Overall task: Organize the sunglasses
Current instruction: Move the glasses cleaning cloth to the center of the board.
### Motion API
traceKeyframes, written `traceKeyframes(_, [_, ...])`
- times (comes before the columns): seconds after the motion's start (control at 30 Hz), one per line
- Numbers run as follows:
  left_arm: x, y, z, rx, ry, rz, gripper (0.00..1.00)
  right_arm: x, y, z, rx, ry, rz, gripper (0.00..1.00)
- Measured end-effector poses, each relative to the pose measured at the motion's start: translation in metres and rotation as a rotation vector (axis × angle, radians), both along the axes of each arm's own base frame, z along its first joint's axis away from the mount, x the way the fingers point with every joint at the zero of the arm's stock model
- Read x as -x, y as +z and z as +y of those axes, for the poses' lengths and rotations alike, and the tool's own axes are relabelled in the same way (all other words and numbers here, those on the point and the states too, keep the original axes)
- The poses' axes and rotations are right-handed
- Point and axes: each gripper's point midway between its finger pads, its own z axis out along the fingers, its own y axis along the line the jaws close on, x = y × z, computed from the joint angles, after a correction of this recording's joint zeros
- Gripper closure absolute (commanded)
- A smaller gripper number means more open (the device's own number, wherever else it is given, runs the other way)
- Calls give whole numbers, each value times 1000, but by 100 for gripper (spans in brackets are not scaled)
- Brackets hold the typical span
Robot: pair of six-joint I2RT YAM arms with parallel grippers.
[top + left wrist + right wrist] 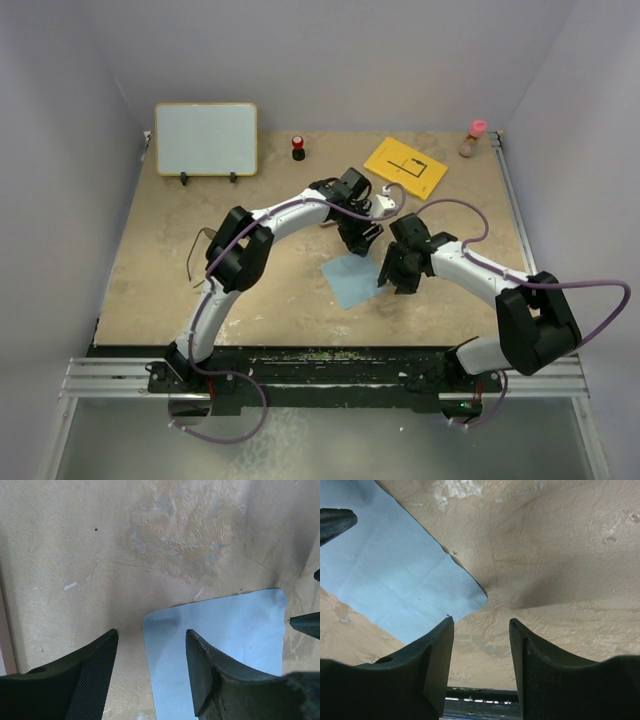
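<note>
Sunglasses (pixel 205 236), thin dark wire-framed: lie at 9 o'clock of light blue square cloth (pixel 351 281), well apart. Left gripper (pixel 150 672), right gripper (pixel 481 667): jaws parted, empty. Risk: closely spaced grippers may collide over cloth.

The tan, mottled surface (pixel 140 300) has pale worn patches. A light blue cloth (pixel 350 282), faintly creased, lies flat near its middle. The sunglasses (pixel 197 252) lie toward the left side, well apart from the cloth. Along the far edge are a small framed whiteboard (pixel 206 139) standing upright, a small red-topped object (pixel 298 147), a flat yellow sheet (pixel 405 166) with dark lines and a pink-capped bottle (pixel 474 138).
</note>
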Motion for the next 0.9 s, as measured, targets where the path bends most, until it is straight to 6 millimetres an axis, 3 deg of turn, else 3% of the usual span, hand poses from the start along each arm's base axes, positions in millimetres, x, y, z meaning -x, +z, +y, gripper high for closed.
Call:
traceKeyframes(0.47, [6, -5, -16, -15, -21, -52, 39, -3, -3, -3, -11, -22, -5, 48])
traceKeyframes(0.9, [1, -11, -14, -78, 54, -134, 41, 2, -9, -8, -4, -38, 15, 48])
